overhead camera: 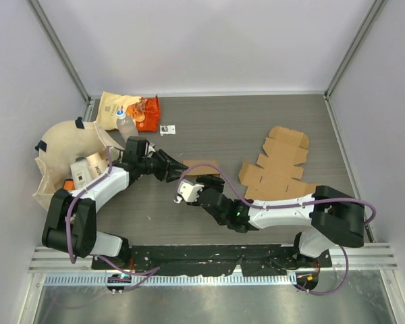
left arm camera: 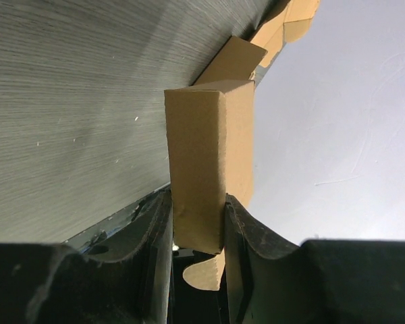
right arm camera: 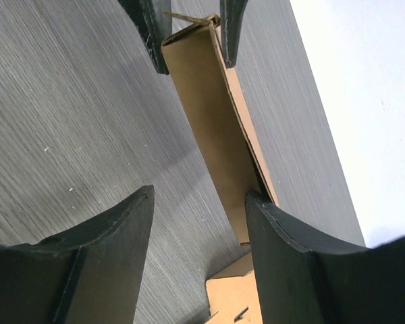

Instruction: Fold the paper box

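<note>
Where the grey table (overhead camera: 223, 128) fills the overhead view, a cream cloth bag (overhead camera: 61, 152) slumps at nine o'clock and a flat cardboard blank (overhead camera: 278, 169) lies at three o'clock. Snack packets (overhead camera: 131, 111) sit at eleven o'clock. Near the centre, the paper box (overhead camera: 201, 166) is partly folded into a narrow brown sleeve. The left gripper (left arm camera: 197, 219) pinches one end of it from nine o'clock. The right gripper (right arm camera: 199, 202) has its fingers spread wide at the opposite end, the sleeve running close beside one finger

1 paper box (overhead camera: 204, 166), 1 flat cardboard blank (overhead camera: 278, 167), 2 snack bags (overhead camera: 111, 106), 1 bottle (overhead camera: 125, 123), 1 tote bag (overhead camera: 61, 145).
</note>
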